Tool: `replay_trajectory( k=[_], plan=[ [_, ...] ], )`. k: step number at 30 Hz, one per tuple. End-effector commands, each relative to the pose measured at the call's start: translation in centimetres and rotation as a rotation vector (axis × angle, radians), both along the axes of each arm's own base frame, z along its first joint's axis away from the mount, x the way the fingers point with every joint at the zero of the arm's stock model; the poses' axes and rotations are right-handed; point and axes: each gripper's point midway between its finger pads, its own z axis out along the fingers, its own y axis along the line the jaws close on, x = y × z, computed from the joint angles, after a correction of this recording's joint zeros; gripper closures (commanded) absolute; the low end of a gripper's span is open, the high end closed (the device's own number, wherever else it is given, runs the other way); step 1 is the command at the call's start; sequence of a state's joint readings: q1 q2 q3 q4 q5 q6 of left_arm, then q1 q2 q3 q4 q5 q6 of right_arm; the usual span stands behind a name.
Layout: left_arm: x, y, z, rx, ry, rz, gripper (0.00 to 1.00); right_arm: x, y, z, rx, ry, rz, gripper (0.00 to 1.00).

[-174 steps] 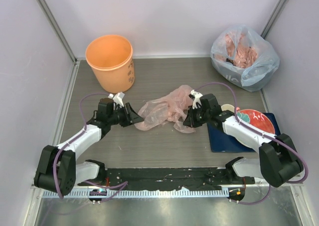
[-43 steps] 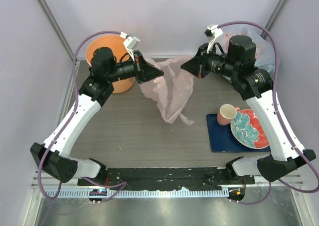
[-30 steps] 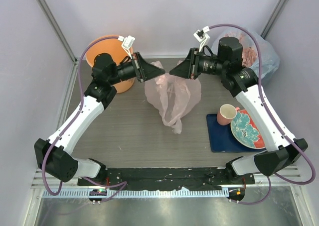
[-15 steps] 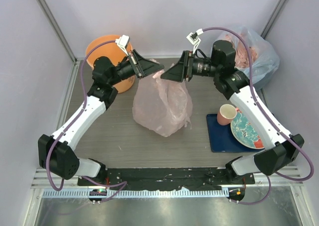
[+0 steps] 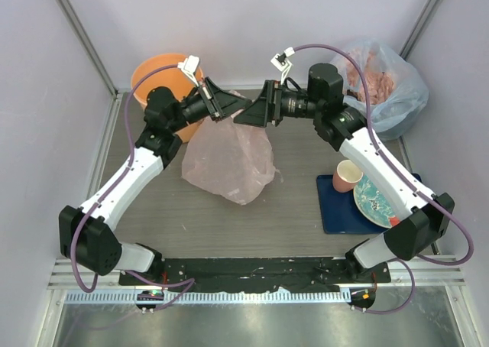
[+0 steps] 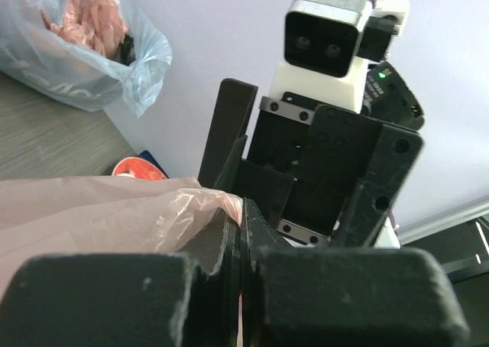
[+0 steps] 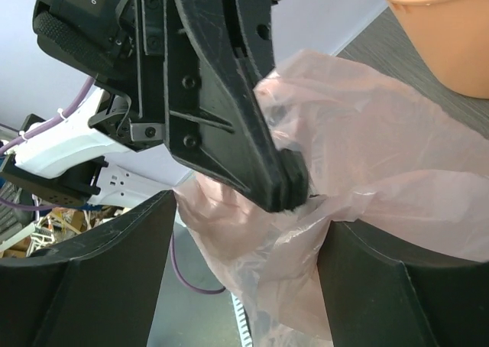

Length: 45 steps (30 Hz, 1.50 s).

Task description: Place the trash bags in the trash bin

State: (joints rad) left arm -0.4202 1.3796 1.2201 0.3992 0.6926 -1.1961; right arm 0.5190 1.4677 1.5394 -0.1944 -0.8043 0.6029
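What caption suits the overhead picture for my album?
Left arm's jaws pinch a hanging pink trash bag near the orange trash bin; right arm's jaws stand open.

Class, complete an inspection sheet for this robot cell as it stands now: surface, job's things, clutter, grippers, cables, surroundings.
Surface: grey wood-grain table.
Job's things: pink trash bag held up mid-table, not in the orange trash bin at back left.
Clutter: bluish sack of pink plastic at back right; pink cup and patterned plate on a blue mat.
Grippers: left gripper shut on the bag's top edge; right gripper open, fingers either side of the bag.
Cables: purple cables loop above the arms; snags: nothing seen.
Surroundings: pale walls, metal frame.
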Motion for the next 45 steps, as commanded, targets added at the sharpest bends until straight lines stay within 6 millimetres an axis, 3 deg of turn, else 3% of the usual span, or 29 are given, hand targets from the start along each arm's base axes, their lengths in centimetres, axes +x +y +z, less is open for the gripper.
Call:
replay_trajectory(
  k=[1,7,10,12,14,15,17,18,19,20,21,23,24,25,26,27,28,29,30,31,32,33,37,45],
  plan=[
    [0.0,0.1,-0.3,0.034,-0.026,0.047,1.0,-1.0,0.9,3.7,0.069,-0.089,0.029,0.22],
    [0.2,0.0,-0.2,0.04,-0.024,0.062,1.0,-0.8,1.9,2.1,0.019,-0.107,0.038,0.23],
    [0.3,0.4,-0.1,0.037,-0.023,0.07,1.0,-0.6,1.8,1.4,-0.018,-0.124,0.023,0.43],
    [0.5,0.8,-0.1,0.039,-0.017,0.068,0.97,-0.1,1.3,0.5,-0.057,-0.122,-0.009,0.72],
    [0.9,1.6,-0.5,0.066,-0.014,0.067,0.85,0.0,0.8,0.3,-0.076,-0.138,-0.03,0.93],
    [1.0,1.8,0.1,0.079,-0.032,0.058,0.67,0.7,0.3,0.2,-0.081,-0.137,-0.058,0.99],
    [1.2,3.1,-0.9,0.147,-0.026,0.024,0.49,1.3,-0.5,0.2,-0.077,-0.112,-0.085,0.99],
    [1.3,3.9,-0.1,0.16,-0.055,0.021,0.3,1.6,-1.0,0.3,-0.073,-0.099,-0.101,0.99],
    [0.9,4.5,-0.4,0.184,-0.06,-0.031,0.25,2.5,-2.1,0.2,-0.072,-0.085,-0.131,0.99],
    [2.2,6.9,-1.2,0.222,-0.051,0.009,0.22,2.9,-2.7,0.1,-0.068,-0.067,-0.148,0.99],
    [2.3,7.9,-1.2,0.24,-0.048,0.007,0.18,3.1,-3.3,0.1,-0.068,-0.064,-0.16,0.99],
    [2.3,10.0,-2.2,0.275,-0.043,-0.005,0.17,4.1,-4.9,-0.4,-0.077,-0.056,-0.205,0.99],
    [3.2,12.0,-2.1,0.324,-0.124,0.044,0.16,4.4,-5.4,-0.5,-0.08,-0.056,-0.219,0.99],
    [3.6,12.8,-2.3,0.369,-0.177,0.054,0.15,4.8,-6.2,-0.3,-0.078,-0.062,-0.242,0.99],
    [4.2,14.8,-4.6,0.427,-0.085,0.078,0.15,5.0,-6.5,-0.2,-0.079,-0.066,-0.251,0.99],
    [5.5,17.0,-3.3,0.555,-0.281,0.129,0.14,5.3,-6.8,0.0,-0.081,-0.078,-0.261,0.99],
    [4.6,17.8,-5.2,0.621,-0.195,0.1,0.14,5.6,-7.1,0.7,-0.076,-0.099,-0.271,0.99],
    [5.8,18.6,-7.0,0.7,-0.182,0.087,0.14,6.1,-7.6,1.1,-0.079,-0.11,-0.294,0.99],
    [6.8,19.9,-5.6,0.818,-0.278,0.129,0.16,6.3,-7.8,1.5,-0.078,-0.13,-0.301,0.99],
    [6.3,20.7,-6.9,0.912,-0.303,0.084,0.16,6.7,-8.0,2.4,-0.072,-0.152,-0.313,0.99],
    [7.5,21.5,-8.3,0.966,-0.299,0.065,0.18,7.0,-8.3,2.8,-0.075,-0.169,-0.329,0.99],
    [8.2,22.5,-7.9,1.037,-0.324,0.091,0.21,7.3,-8.5,3.3,-0.076,-0.183,-0.344,0.99],
    [9.4,24.3,-10.4,1.195,-0.42,0.009,0.25,8.1,-9.3,7.1,-0.067,-0.318,-0.396,0.99],
    [11.8,24.6,-13.5,1.314,-0.525,-0.08,0.29,8.4,-9.7,13.0,-0.01,-0.476,-0.44,0.99]
  ],
)
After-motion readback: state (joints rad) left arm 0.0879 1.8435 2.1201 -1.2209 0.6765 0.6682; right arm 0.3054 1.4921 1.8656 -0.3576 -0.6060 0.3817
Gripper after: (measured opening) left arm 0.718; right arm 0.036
